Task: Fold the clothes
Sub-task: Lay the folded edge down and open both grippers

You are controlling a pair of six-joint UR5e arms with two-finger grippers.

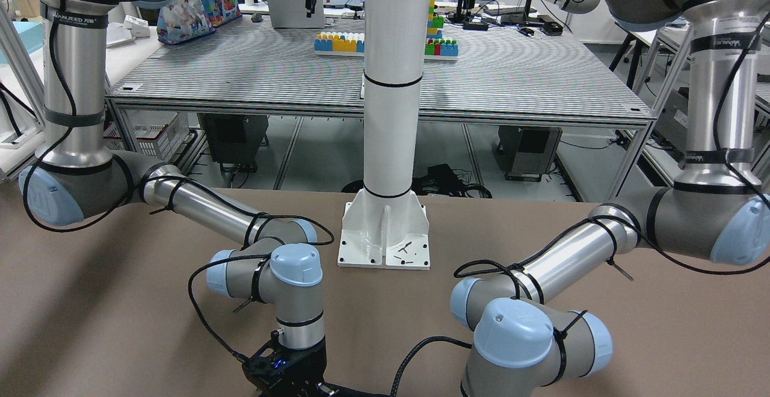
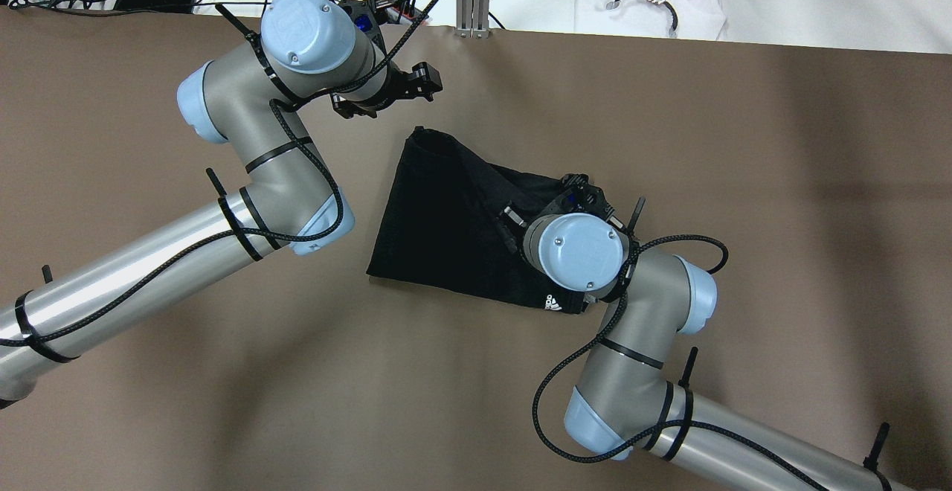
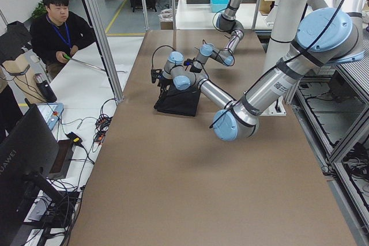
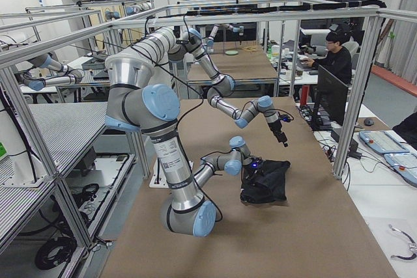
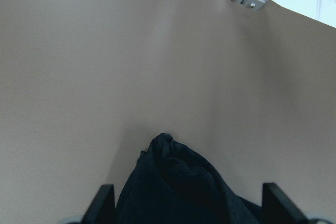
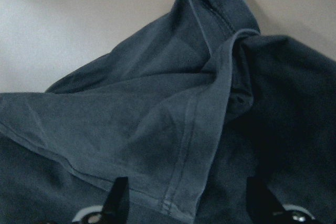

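Black garment (image 2: 446,223) near the middle of the overhead frame, lying skewed on the brown surface (image 2: 781,178). One corner bunched into a small peak toward the upper left. Small white print (image 2: 554,303) at the lower right edge, just beside the right arm's wrist. In the right wrist view, an upper layer of cloth folded over the rest, hem and stitching on show.

Right hand (image 6: 189,203) low over the garment's right end, fingers (image 6: 118,198) spread well apart above the cloth, released, nothing pinched between them. Cannot tell whether touching the fabric.

Left hand (image 5: 190,203) toward the upper left of the overhead frame, near the surface's far edge and apart from the garment. Fingers (image 5: 105,203) wide apart, released, aimed at the peaked corner, with that corner framed between them in the wrist view and touching neither.

White pillar base (image 1: 385,234) at the centre of the front-facing frame, bolted to the surface.
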